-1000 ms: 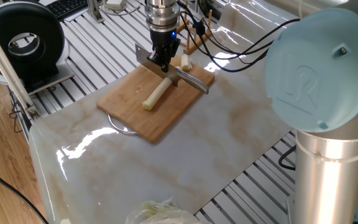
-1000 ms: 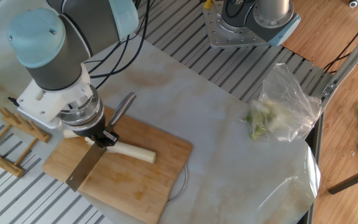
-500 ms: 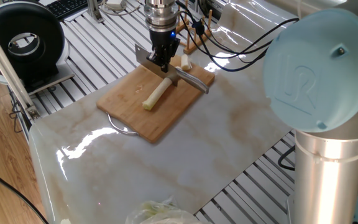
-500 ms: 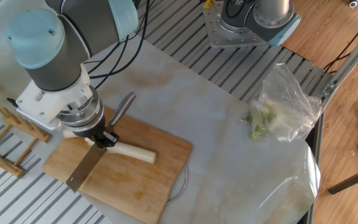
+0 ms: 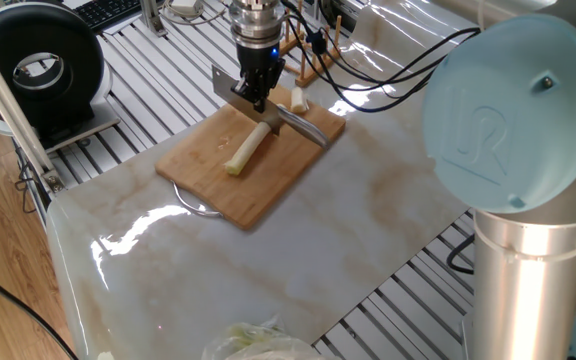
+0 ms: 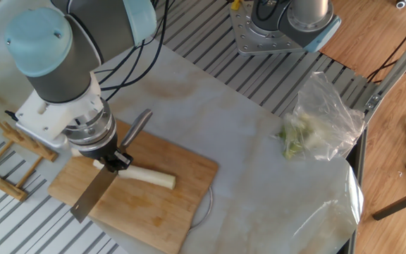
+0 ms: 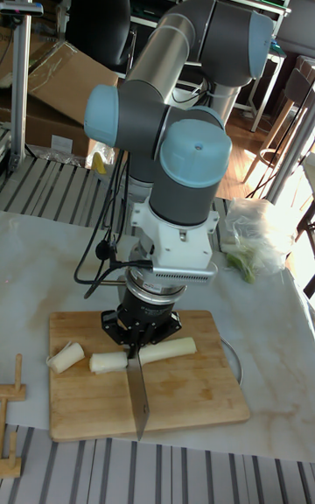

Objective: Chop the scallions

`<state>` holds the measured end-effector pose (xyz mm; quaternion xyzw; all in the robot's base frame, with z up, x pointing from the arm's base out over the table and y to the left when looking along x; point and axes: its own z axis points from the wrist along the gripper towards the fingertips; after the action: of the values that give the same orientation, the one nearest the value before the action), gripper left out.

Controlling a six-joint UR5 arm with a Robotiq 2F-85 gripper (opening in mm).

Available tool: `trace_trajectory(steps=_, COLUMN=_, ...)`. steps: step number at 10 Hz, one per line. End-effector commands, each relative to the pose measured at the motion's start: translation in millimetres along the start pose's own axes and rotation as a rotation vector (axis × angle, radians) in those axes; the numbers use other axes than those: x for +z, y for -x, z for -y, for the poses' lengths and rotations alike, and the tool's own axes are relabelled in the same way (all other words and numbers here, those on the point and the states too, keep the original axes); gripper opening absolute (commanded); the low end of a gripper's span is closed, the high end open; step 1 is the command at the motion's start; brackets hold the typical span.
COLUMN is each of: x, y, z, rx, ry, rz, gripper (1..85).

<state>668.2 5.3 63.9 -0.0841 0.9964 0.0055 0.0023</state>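
A wooden cutting board point(image 5: 228, 170) point(image 6: 154, 204) point(image 7: 188, 399) carries the scallions: a pale stalk point(image 5: 246, 148) point(image 6: 146, 177) point(image 7: 171, 351) with a yellowish end. In the tall fixed view a short cut chunk point(image 7: 68, 356) lies at the board's left, and another piece point(image 7: 109, 362) lies just left of the blade. My gripper point(image 5: 256, 95) point(image 6: 113, 161) point(image 7: 138, 339) is shut on a knife, directly above the stalk. The blade point(image 6: 91, 197) point(image 7: 140, 395) stands edge-down across the stalk, and the handle point(image 5: 303, 127) point(image 6: 138, 125) sticks out behind.
A clear plastic bag of leafy greens point(image 6: 319, 120) point(image 7: 258, 241) lies on the marble sheet, far from the board. A wooden rack point(image 6: 9, 152) point(image 5: 318, 45) stands just off the board's edge. My own base point(image 6: 284, 25) is at the back.
The gripper and knife have shifted a little along the stalk, toward the board's outer edge. The stalk has been nudged slightly.
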Motion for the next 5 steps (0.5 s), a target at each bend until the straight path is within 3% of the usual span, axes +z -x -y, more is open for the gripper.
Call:
trace_trajectory(steps=1, x=-1.8, y=6.0, z=-6.0, rx=0.011, ry=0.005, rz=0.006, gripper=1.3)
trace_trajectory(steps=5, x=3.3, y=7.2, z=-9.0, rx=0.005, ry=0.002, rz=0.010, gripper=1.3)
